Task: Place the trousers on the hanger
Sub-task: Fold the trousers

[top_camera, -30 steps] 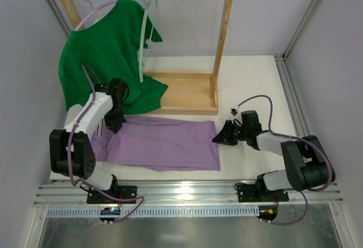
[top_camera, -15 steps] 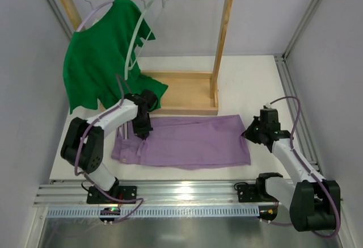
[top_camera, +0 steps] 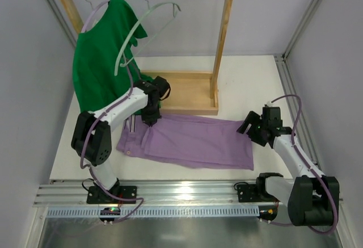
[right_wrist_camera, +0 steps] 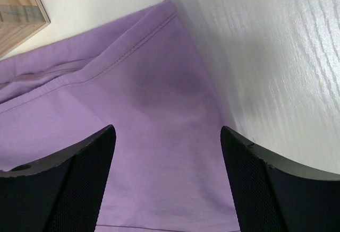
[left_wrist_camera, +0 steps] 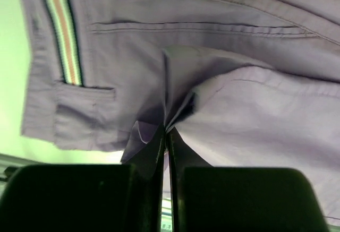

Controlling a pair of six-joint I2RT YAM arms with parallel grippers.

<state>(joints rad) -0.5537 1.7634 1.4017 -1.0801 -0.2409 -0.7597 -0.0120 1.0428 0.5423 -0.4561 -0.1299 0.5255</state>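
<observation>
Risk: the soft lilac-purple fabric trousers (top_camera: pixel 193 141), lying flat just near of the wooden rack (top_camera: pixel 223 38), may slip from a thin pinch or lift lopsided with the right end unheld.
Hanger: the thin pale grey-green plastic hanger (top_camera: pixel 148 12) hangs near the middle of the rail, well apart from the trousers.
Left claw (left_wrist_camera: pixel 166 136): pressed together on a fold beside the waistband.
Right claw (right_wrist_camera: pixel 167 157): spread over the right hem, gripping nothing.

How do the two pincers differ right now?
The left pincer is shut, pinching a fold of the trousers near the waistband; the right pincer is open and holds nothing. The left is at the waist end, the right at the leg end. Both are black.
</observation>
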